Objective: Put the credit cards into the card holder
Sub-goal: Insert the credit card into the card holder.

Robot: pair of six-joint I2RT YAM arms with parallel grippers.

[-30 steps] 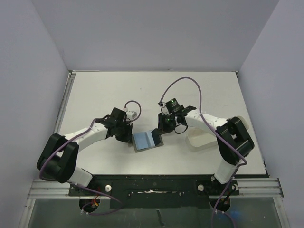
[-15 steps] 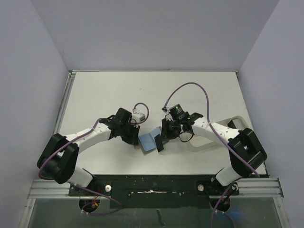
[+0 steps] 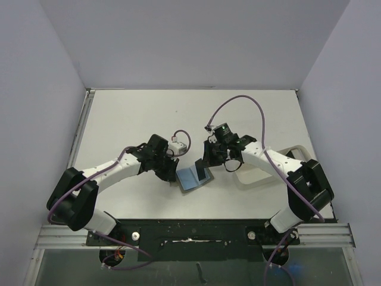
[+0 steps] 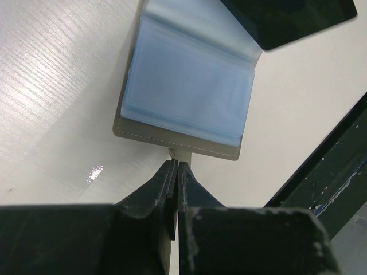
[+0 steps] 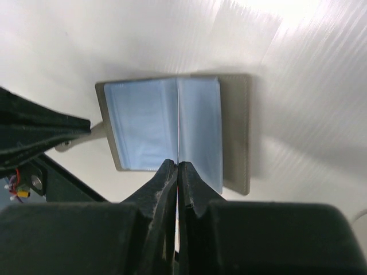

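Observation:
The card holder (image 3: 190, 179) is held open just above the table, light blue lining up, grey-olive cover showing at its edges (image 4: 172, 134). My left gripper (image 3: 174, 171) is shut on its small clasp tab (image 4: 180, 153) at the left edge. Just right of it, my right gripper (image 3: 208, 159) is shut on a dark credit card (image 3: 202, 170), held on edge over the holder. In the right wrist view that credit card (image 5: 178, 120) shows only as a thin line above the blue lining (image 5: 143, 123). Its dark face (image 4: 287, 20) fills the top right of the left wrist view.
A white oblong tray (image 3: 296, 149) sits to the right, partly under the right arm. The black front rail (image 3: 190, 229) runs along the near table edge, close to the holder. Grey walls close in the table on three sides.
The right gripper has lifted the card slightly, still over the open holder. The left gripper and the holder have shifted slightly right. Both grippers stayed shut.

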